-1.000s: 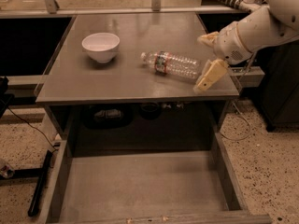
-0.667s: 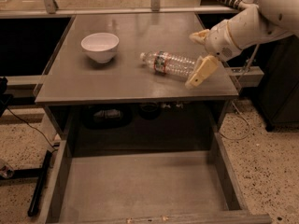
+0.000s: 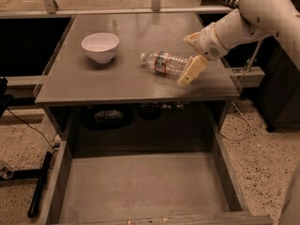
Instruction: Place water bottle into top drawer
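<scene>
Sliding in from the table's [image 3: 126, 81] right edge, the pincer [image 3: 185, 60], spread wide and empty, now flanks the base of the water bottle [image 3: 164, 63] lying on the table, so a grasp looks imminent, with the top drawer [image 3: 140, 186] open beneath the table.

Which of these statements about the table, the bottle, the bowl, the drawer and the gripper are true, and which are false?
1. The water bottle lies on its side on the table, apart from the white bowl. True.
2. The top drawer is pulled open. True.
3. The white bowl sits inside the top drawer. False: it stands on the table.
4. The gripper is at the base end of the water bottle, over the table. True.
5. The gripper holds the water bottle lifted above the top drawer. False: the water bottle rests on the table and the gripper is open.
</scene>
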`<action>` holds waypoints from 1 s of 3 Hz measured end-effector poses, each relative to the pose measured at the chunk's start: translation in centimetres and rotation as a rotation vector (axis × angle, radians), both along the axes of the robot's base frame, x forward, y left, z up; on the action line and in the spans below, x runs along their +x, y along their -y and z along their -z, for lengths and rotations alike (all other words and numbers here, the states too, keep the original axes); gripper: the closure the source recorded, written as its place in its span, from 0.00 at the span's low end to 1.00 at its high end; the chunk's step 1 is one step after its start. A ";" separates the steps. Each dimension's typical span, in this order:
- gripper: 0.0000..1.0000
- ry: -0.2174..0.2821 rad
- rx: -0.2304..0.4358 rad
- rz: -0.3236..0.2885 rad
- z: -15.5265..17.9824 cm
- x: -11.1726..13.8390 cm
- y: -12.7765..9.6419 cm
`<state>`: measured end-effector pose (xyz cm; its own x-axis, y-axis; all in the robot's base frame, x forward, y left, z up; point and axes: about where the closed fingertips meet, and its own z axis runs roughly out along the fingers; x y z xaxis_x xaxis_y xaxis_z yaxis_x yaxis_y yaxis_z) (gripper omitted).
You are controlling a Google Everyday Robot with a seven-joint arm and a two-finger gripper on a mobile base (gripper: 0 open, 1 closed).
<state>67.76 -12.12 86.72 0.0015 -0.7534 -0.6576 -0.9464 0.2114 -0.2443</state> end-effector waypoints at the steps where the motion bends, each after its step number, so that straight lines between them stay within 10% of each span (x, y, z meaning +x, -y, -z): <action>1: 0.19 -0.001 0.000 0.001 0.0 0.1 0.0; 3: 0.64 -0.001 0.000 0.001 0.0 0.1 0.0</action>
<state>67.82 -12.07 86.69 0.0005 -0.7532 -0.6578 -0.9465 0.2120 -0.2435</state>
